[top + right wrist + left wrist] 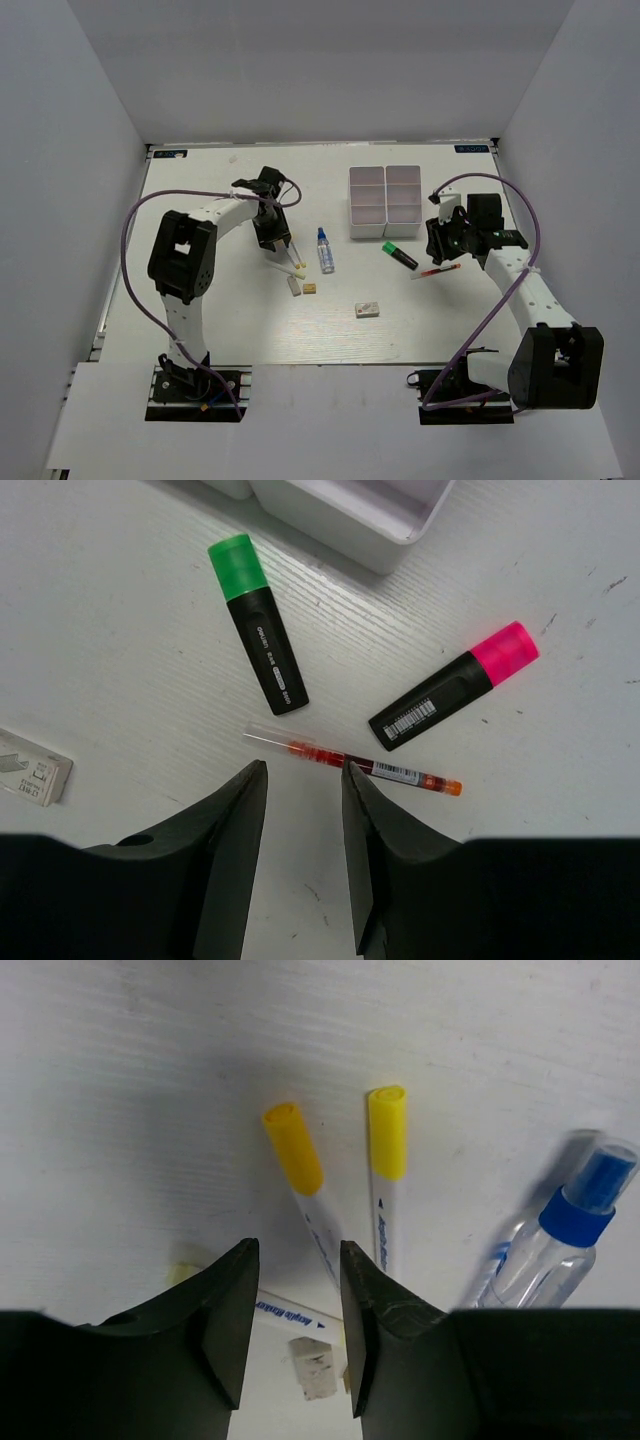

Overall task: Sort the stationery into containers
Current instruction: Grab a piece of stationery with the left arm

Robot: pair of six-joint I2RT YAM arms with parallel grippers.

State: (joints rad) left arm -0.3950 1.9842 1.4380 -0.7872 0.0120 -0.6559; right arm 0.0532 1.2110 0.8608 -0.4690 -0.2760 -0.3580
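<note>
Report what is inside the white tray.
From the top view, all six compartments of the tray look bare: nothing shows in them. The right wrist view catches only one corner, also bare. The near walls may hide a thin strip of each floor.

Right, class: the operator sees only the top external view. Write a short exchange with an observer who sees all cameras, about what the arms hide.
Operator: What's under the right wrist?
Observer: A pink-capped highlighter lies near the thin red pen, not touching it.
Operator: Is that pen gripped?
Observer: No; the right jaws stand open, with the pen just beyond their tips.
Operator: And under the left jaws?
Observer: They are open over a white pen lying lengthwise.
</note>
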